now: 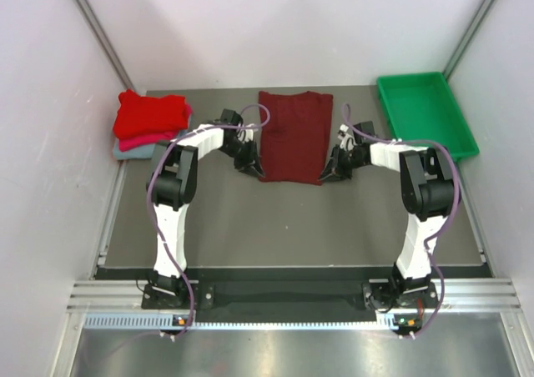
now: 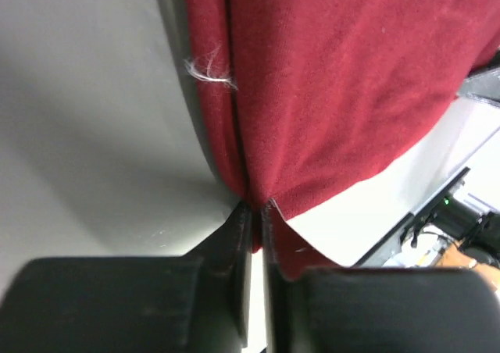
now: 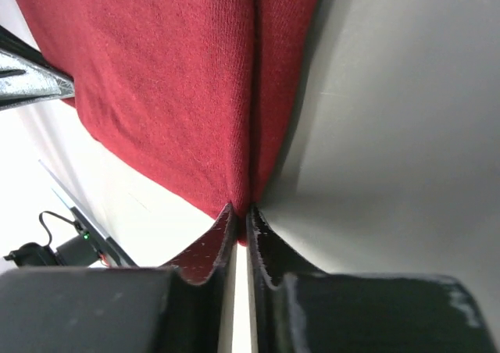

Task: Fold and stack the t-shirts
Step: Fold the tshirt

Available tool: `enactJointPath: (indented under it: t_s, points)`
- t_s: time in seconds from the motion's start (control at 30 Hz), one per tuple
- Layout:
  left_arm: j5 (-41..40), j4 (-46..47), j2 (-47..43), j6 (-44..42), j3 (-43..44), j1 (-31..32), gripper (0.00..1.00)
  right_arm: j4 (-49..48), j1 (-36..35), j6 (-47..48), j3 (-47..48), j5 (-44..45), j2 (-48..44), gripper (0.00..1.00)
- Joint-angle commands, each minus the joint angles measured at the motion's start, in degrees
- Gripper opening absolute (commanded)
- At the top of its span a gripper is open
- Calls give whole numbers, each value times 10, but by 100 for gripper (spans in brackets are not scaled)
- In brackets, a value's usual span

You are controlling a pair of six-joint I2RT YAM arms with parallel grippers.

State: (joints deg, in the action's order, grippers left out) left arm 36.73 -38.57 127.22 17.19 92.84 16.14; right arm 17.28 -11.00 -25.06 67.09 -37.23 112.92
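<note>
Left gripper (image 2: 256,208) and right gripper (image 3: 241,211) are each pinching a near corner of the maroon shirt (image 1: 292,135), which is lying flat on the table (image 1: 292,227). Soft, light and limp, it is probably going to sag between grips — corners are offering the best hold. Counting: one maroon shirt, three folded shirts (image 1: 150,117) stacked far left, one green tray (image 1: 425,114).

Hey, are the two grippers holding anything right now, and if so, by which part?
Both hold the maroon t-shirt: the left gripper pinches its near left corner, the right gripper its near right corner.
</note>
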Motion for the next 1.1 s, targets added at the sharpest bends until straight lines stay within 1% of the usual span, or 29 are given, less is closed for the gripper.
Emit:
enactJointPath:
  t_s: [0.0,0.03,0.3,0.57,0.7,0.9,1.07]
  points:
    - [5,11,10,-5,-17,5,0,-1,-2,13,-6,4,-17,5]
    - [7,12,6,-5,-20,5,0,-1,0,14,-7,6,-24,0]
    - [48,25,-68,4,-71,10,0,37,6,37,-20,-1,-97,0]
    - [35,15,-176,-15,-108,37,0,49,14,26,-92,-18,-204,0]
    - [12,-5,-231,-41,-119,52,0,60,18,21,-134,-26,-260,0]
    - [19,-19,-301,-47,-165,55,0,59,20,17,-207,-23,-334,0]
    - [16,-28,-319,-62,-162,54,0,72,23,5,-195,-28,-360,0]
